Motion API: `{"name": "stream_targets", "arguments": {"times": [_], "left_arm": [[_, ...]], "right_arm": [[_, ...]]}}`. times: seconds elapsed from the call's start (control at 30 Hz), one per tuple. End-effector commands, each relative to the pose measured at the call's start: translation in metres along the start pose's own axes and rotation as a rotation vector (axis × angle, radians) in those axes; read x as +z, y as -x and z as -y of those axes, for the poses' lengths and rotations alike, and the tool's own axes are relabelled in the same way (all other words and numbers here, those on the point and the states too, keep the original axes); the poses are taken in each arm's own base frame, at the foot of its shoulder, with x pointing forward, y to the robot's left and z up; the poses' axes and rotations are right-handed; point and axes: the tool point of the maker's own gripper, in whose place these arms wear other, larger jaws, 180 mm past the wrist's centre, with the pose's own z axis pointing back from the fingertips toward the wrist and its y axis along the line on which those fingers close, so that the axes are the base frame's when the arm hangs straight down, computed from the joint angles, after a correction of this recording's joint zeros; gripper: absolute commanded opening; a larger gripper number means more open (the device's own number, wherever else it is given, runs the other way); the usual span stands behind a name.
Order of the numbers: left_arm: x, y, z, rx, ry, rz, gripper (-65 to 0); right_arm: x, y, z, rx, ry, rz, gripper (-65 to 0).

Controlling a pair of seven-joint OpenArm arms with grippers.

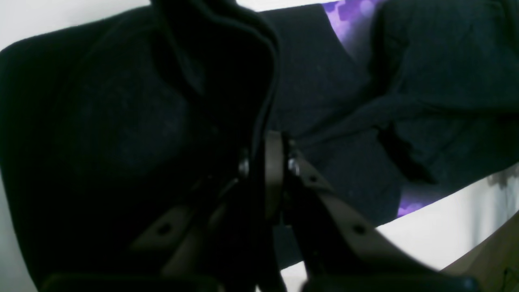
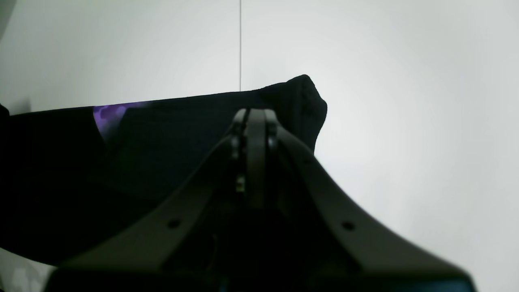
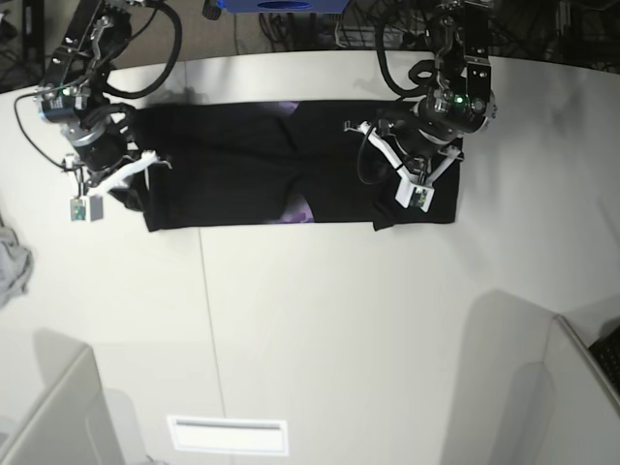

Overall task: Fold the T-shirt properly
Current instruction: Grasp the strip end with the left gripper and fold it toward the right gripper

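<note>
The left claw (image 1: 265, 156) is almost shut above one end of the black T-shirt (image 3: 252, 179); the right claw (image 2: 253, 125) hovers shut above its opposite end. The shirt lies on the white bench (image 3: 339, 320), long axis running side to side between the arms.

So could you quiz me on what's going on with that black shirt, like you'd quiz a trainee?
1. True or false: the T-shirt hangs in the air between the two arms.
2. What is the left gripper doing? A) hovering open B) shut above the shirt C) resting on bare table
3. Fill in: a grey cloth lies at the table's ___ edge in the base view.

Key: 1 false, it lies as a long band on the table. 2 B; the right gripper is also shut above it, at the other end. 3 left.
</note>
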Motion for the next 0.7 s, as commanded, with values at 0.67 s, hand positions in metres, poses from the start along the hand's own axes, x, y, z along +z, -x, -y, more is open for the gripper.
{"name": "stream_targets", "arguments": {"times": [0.67], "left_arm": [[0.0021, -0.0104, 0.0033, -0.003, 0.013, 0.035, -57.6]], "right_arm": [[0.0021, -0.0127, -0.0011, 0.005, -0.005, 0.046, -65.0]]}}
